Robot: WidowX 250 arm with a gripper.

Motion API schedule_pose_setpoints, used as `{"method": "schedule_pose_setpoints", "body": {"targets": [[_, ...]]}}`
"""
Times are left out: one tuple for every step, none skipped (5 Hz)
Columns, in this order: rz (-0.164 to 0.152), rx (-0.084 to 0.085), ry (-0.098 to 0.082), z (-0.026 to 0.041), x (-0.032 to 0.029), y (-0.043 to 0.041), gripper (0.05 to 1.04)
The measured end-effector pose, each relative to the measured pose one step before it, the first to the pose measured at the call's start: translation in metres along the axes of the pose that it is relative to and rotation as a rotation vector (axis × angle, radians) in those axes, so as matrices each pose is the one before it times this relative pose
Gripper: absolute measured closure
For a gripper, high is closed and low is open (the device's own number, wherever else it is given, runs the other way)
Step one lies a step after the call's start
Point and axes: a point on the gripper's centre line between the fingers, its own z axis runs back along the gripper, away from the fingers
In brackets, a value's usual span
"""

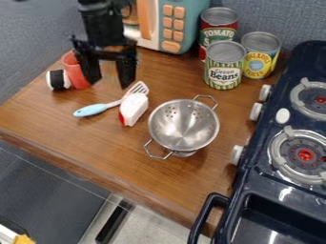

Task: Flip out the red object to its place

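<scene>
The gripper (109,80) hangs over the upper left of the wooden counter, its two fingers spread apart with nothing visible between them. Just left of its left finger is a red cup-like object (75,72), partly covered by that finger; I cannot tell whether they touch. A small black-and-white banded piece (58,79) adjoins the red object's left side. Below and right of the gripper lies a white block-like item (134,107) with a red end.
A blue-handled spatula (92,110) lies beside the white item. A metal colander (183,126) stands mid-counter. Three cans (224,65) and a toy microwave (172,24) are at the back; the dark stove (285,195) borders the right. The wooden counter's front edge (105,180) runs diagonally.
</scene>
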Motion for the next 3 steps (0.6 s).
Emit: {"method": "schedule_pose_setpoints", "body": {"targets": [[0.0587,0.1263,0.0013,0.00721,-0.01226,0.00146,0.083],[0.0497,0.1283,-0.0406,-0.00178,-0.00639,0.00152,0.083],[-0.0403,-0.0139,-0.0290,-0.00036,0.00474,-0.00236,0.083]]}}
